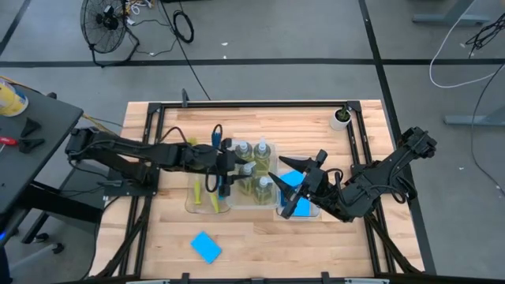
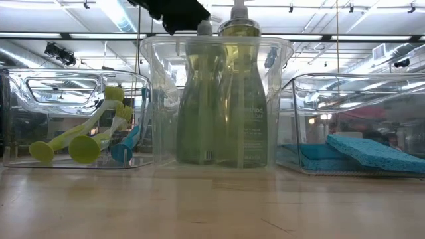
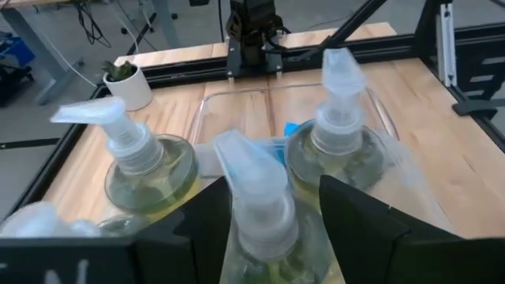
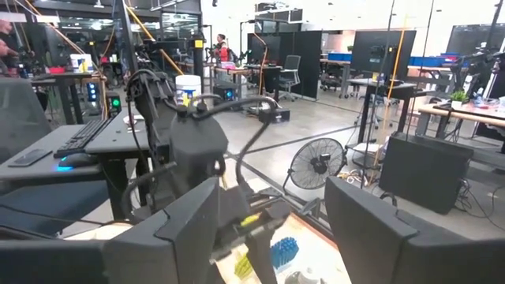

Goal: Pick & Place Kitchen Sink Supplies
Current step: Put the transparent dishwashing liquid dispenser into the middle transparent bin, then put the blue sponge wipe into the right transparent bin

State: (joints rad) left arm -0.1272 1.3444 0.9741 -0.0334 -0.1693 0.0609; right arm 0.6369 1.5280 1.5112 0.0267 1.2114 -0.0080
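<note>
My left gripper (image 1: 230, 168) reaches across from the left, its dark fingers (image 3: 359, 217) spread apart. My right gripper (image 1: 304, 183) angles in from the right, fingers (image 4: 371, 229) parted.

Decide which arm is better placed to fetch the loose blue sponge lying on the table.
Probably left for the sponge: the left gripper, jaws open, is nearer to it and lower; the right gripper hovers over the sponge tray.

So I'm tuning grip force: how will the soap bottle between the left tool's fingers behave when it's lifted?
The soap bottle looks nearly full in the low view, so probably heavy for its size. Its clear plastic wall looks smooth, so it may slip in the left tool. Tall with a pump on top, it could tip against neighbouring bottles if gripped high.
</note>
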